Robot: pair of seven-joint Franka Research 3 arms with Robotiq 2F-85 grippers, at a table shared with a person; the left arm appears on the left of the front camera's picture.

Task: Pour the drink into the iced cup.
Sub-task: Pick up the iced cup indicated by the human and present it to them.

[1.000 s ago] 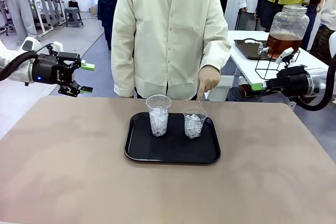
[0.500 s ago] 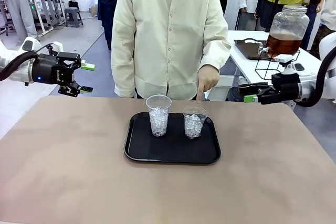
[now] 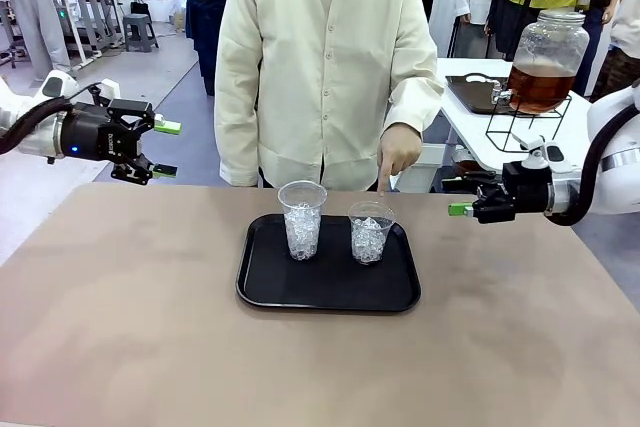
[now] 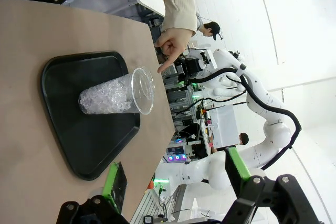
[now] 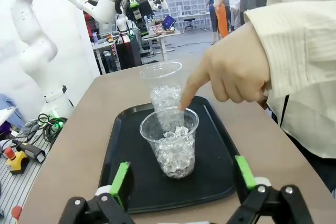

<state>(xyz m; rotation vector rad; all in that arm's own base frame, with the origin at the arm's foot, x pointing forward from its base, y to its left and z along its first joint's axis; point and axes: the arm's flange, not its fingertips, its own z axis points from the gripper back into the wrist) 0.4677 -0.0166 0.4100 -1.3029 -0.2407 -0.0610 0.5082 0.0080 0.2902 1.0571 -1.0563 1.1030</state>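
Two clear plastic cups of ice stand on a black tray (image 3: 328,292): a taller one (image 3: 302,219) on the left and a shorter one (image 3: 371,232) on the right. The person's hand (image 3: 397,152) points a finger down at the shorter cup (image 5: 170,142). The drink, amber-brown, sits in a lidded glass dispenser jar (image 3: 545,62) on a white side table at the back right. My right gripper (image 3: 458,197) hovers open over the table's right edge, level with the shorter cup and aimed at it (image 5: 182,177). My left gripper (image 3: 160,149) hangs open off the far left corner (image 4: 176,174).
The person in a cream shirt (image 3: 325,57) stands at the far edge, right behind the tray. The jar rests on a black wire stand (image 3: 515,127) next to a dark tray (image 3: 472,92). Brown tabletop (image 3: 150,327) lies bare around the tray.
My right gripper has moved left, from outside the table's far right corner to over its right edge, nearer the shorter cup. The left arm, cups and pointing hand stayed put.
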